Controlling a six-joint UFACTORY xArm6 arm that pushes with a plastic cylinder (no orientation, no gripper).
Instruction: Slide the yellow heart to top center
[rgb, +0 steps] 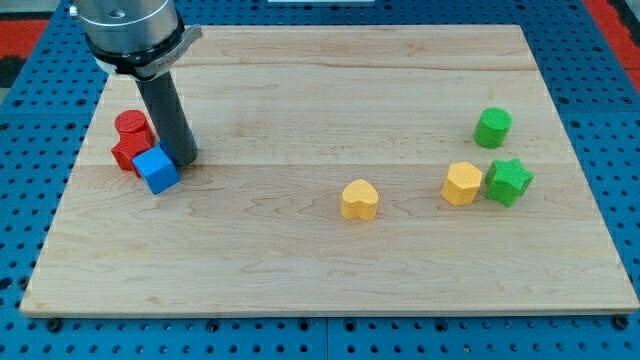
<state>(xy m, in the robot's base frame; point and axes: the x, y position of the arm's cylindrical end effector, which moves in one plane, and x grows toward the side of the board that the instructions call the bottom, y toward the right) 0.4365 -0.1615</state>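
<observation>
Trouble starts at my tip (182, 157), bare, holding nothing, touching the blue cube block (156, 169) beside red blocks (131, 137); the small yellow heart-shaped block (359, 200) sits well apart, lower centre; an off-centre push could spin it toward the yellow hexagonal block (461, 183)

There is just one camera. It looks down at a slant from the front, high up and fairly close, so nearly the whole wooden desk (330, 270) fits inside.

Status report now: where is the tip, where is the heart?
My tip at view's left, touching blue cube. Yellow heart bottom center, untouched. Path to top center clear.
</observation>
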